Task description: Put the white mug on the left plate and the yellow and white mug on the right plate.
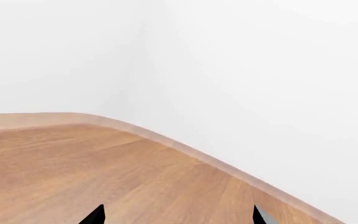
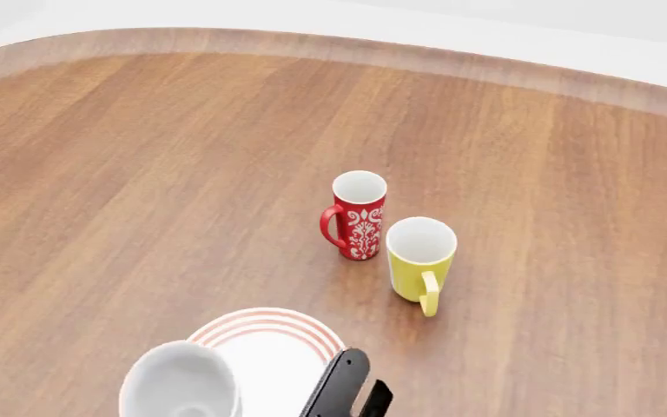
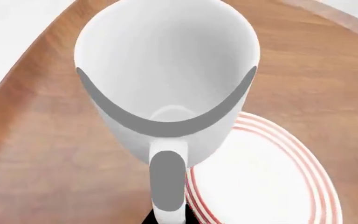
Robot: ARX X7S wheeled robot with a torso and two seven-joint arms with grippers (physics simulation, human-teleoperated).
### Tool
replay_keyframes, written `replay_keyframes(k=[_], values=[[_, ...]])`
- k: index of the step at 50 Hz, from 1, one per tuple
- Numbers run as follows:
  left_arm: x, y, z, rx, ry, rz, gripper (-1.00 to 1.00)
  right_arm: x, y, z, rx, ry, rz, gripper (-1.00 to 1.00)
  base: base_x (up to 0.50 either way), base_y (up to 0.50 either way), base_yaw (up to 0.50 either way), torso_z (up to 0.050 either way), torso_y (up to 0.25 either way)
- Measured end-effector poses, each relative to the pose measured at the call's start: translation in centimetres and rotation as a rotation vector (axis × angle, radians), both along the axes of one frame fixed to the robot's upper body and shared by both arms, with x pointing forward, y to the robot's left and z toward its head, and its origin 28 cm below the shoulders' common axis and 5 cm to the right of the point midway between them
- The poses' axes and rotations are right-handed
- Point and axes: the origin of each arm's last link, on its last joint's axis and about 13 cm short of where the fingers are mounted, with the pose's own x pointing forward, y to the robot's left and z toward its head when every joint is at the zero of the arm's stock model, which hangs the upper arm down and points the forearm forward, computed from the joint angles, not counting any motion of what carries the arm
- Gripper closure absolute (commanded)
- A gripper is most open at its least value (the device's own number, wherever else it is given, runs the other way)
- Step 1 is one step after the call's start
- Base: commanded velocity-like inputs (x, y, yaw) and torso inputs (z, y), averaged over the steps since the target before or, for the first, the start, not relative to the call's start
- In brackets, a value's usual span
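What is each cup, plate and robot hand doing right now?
Big glossy all-white mug: upright, over the plate's near-left edge; lifted or resting, cannot tell.
Round white plate with red rings: flat on the table, partly hidden by the mug.
Tall yellow mug with white inside: upright, empty, on bare table.
Red mug with white pattern: upright, empty, on bare table.
Right gripper: beside the mug; grip unclear.
Left gripper: open, holding nothing.

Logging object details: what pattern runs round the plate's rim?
Red concentric rings on a white plate, clearest in the right wrist view.
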Motion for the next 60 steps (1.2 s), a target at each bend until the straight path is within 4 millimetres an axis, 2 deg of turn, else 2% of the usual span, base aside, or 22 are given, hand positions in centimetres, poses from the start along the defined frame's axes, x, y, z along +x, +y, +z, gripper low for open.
replay_keyframes(k=[17, 37, 60], values=[[0.0, 0.0, 0.1, 0.002, -0.003, -0.007, -1.0, 2.2, -0.7, 0.3, 0.048, 0.063, -0.172, 1.0, 0.0, 0.0, 0.0, 0.0, 0.001], [-0.5, -0.1, 0.3, -0.002, -0.01, -0.011, -1.0, 5.2, -1.6, -0.3, 0.089, 0.187, -0.306, 1.0, 0.0, 0.0, 0.0, 0.0, 0.0], [-0.8, -0.2, 0.5, -0.006, -0.017, -0.015, -1.0, 6.8, -1.2, -0.6, 0.07, 0.283, -0.302, 1.0, 0.0, 0.0, 0.0, 0.0, 0.0]])
